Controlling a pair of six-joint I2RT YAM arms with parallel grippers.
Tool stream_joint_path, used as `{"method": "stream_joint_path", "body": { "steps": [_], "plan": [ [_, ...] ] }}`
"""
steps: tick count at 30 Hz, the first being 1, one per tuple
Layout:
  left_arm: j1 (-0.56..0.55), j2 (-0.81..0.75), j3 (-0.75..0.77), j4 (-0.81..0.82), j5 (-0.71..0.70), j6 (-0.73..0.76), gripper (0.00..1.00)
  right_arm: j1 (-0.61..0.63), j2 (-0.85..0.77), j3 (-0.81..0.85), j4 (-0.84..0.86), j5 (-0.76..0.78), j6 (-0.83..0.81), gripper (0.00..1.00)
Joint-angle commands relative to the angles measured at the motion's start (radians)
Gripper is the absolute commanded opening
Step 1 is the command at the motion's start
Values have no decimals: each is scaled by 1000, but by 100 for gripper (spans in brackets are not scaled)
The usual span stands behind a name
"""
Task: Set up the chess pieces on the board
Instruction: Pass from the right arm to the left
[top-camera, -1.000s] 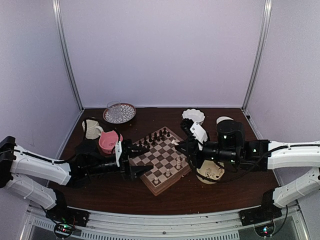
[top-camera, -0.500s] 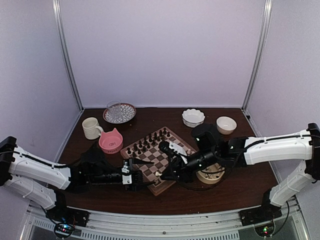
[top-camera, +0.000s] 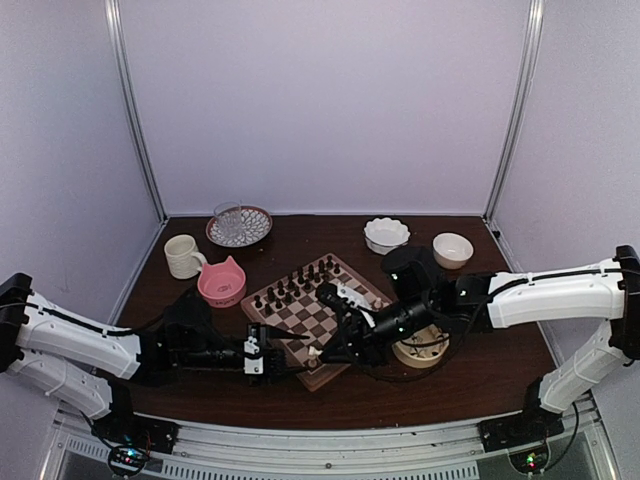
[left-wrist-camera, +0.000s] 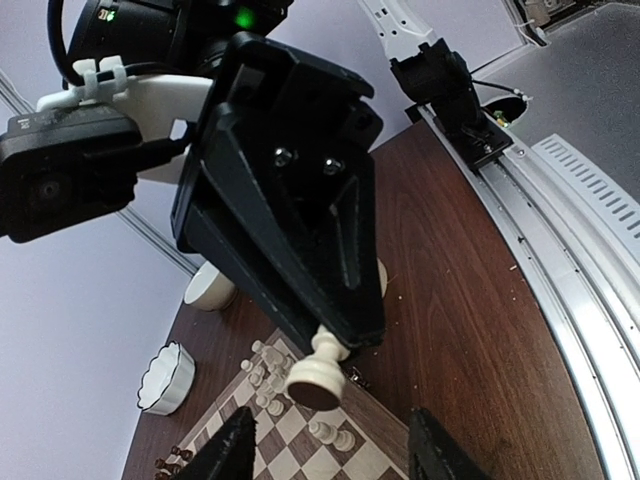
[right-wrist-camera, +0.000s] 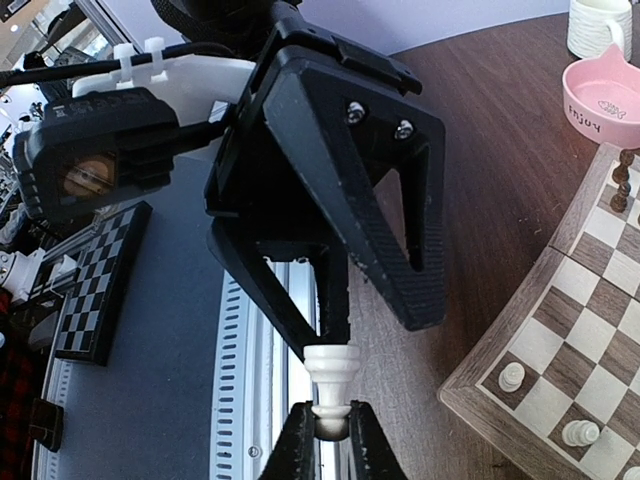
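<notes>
The board (top-camera: 318, 312) lies at mid table, with dark figures (top-camera: 296, 281) along its far left side. My right gripper (top-camera: 324, 351) is shut on one cream chess piece (top-camera: 314, 353) and holds it sideways over the board's near corner. In the right wrist view the fingers (right-wrist-camera: 301, 446) pinch the piece's head (right-wrist-camera: 331, 384). My left gripper (top-camera: 288, 352) faces it, open, with its fingertips (left-wrist-camera: 233, 450) on either side of the piece (left-wrist-camera: 318, 376). Several cream pieces (left-wrist-camera: 262, 366) stand on the board (left-wrist-camera: 290, 448).
A pink bowl (top-camera: 222, 283), a cream mug (top-camera: 183, 256) and a glass plate (top-camera: 238, 226) stand at the back left. A scalloped white bowl (top-camera: 386, 234) and a small bowl (top-camera: 452, 249) stand at the back right. A cream dish (top-camera: 421, 351) lies under the right arm.
The right arm swung down from the board's right side to its near corner, holding a cream piece. The left gripper moved from the board's left edge towards it and closed in a little further.
</notes>
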Motion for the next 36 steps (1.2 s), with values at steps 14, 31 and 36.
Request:
{"method": "stream_joint_path", "body": {
  "steps": [14,31,36],
  "plan": [
    [-16,-24,19,21,41,10,46,-3,54,54,4,-27,30,0],
    [-16,-26,26,7,34,5,7,-3,45,27,52,-20,60,1],
    [-17,-29,19,36,12,-20,0,-3,28,5,107,-6,67,11]
  ]
}}
